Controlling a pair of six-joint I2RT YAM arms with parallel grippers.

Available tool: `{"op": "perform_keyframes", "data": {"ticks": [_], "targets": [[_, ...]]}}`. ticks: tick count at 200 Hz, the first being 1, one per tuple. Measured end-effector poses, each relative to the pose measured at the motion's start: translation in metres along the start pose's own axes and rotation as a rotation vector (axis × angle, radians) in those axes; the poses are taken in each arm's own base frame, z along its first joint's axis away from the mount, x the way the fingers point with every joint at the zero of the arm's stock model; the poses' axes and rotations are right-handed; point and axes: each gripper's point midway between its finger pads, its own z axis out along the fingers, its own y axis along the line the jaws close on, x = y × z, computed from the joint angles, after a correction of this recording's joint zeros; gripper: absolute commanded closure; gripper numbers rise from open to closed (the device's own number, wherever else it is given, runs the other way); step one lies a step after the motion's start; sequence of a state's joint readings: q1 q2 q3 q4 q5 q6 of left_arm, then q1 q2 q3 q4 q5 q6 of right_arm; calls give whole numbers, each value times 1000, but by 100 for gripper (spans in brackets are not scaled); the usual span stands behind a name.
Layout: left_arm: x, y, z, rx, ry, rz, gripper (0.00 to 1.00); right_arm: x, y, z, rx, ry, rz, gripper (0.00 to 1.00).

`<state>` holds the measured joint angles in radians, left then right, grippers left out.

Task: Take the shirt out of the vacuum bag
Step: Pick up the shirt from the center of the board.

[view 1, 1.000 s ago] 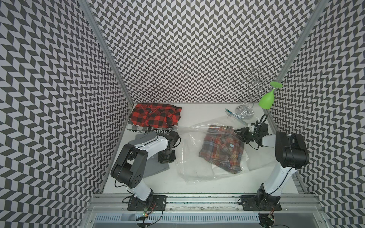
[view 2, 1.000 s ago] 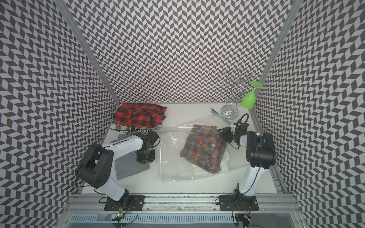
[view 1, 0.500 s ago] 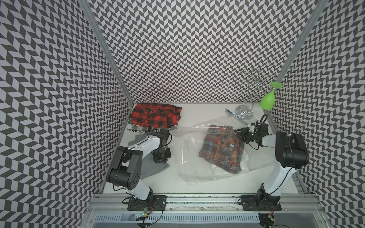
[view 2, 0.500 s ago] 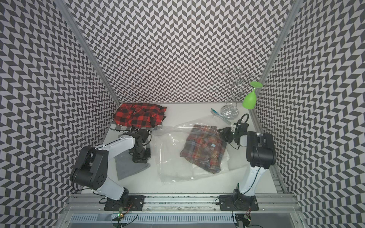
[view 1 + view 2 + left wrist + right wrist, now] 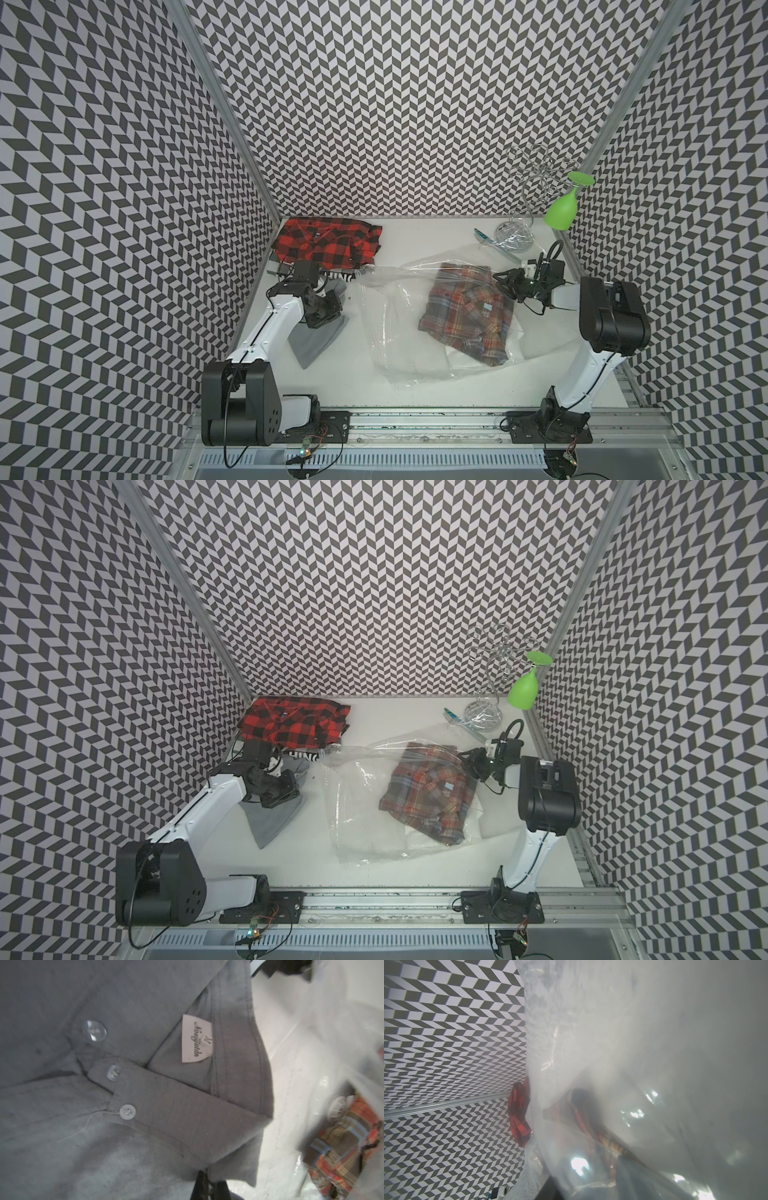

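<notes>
The clear vacuum bag (image 5: pixel 395 332) (image 5: pixel 361 812) lies crumpled mid-table with a brown-orange plaid shirt (image 5: pixel 465 320) (image 5: pixel 428 804) inside it. Its round white valve (image 5: pixel 338 1107) shows in the left wrist view. A grey shirt (image 5: pixel 316 345) (image 5: pixel 145 1105) lies outside the bag to the left. My left gripper (image 5: pixel 328 320) (image 5: pixel 209 1186) is shut on that shirt's edge. My right gripper (image 5: pixel 505 284) (image 5: pixel 469 762) is at the bag's right end and holds the plastic lifted into a ridge. Plastic covers the right wrist view, so its jaws show only as dark shapes.
A red-black checked shirt (image 5: pixel 328 245) lies folded at the back left corner. A wire glass rack (image 5: pixel 532 187) with a hanging green glass (image 5: pixel 563 212) stands back right, with a small teal clip (image 5: pixel 482 237) beside its base. Patterned walls enclose three sides.
My left arm has drawn back to the left, away from the bag, with the grey shirt. The right arm, the bag and the plaid shirt have stayed where they were.
</notes>
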<state>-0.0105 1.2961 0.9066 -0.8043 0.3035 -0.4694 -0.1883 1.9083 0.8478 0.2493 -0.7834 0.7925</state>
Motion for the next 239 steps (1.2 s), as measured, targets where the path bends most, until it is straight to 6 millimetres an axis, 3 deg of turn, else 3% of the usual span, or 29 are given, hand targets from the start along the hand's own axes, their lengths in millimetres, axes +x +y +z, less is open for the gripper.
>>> {"op": "perform_keyframes", "data": {"ticks": [21,77,118,201,239], "targets": [[-11,-10,-12,56,-49,-8,100,0,0,0,0,0,0,60],[-31,-5,-37,124,-147,-82,100,0,0,0,0,1,-5,60],[-48,-14,-55,184,-211,-118,100,0,-1,0,-5,7,-3,60],[-111,-41,-118,273,-403,-140,100,-1,0,1,-21,24,-3,60],[-130,-53,-139,292,-456,-109,100,-1,0,2,-26,31,-2,60]]}}
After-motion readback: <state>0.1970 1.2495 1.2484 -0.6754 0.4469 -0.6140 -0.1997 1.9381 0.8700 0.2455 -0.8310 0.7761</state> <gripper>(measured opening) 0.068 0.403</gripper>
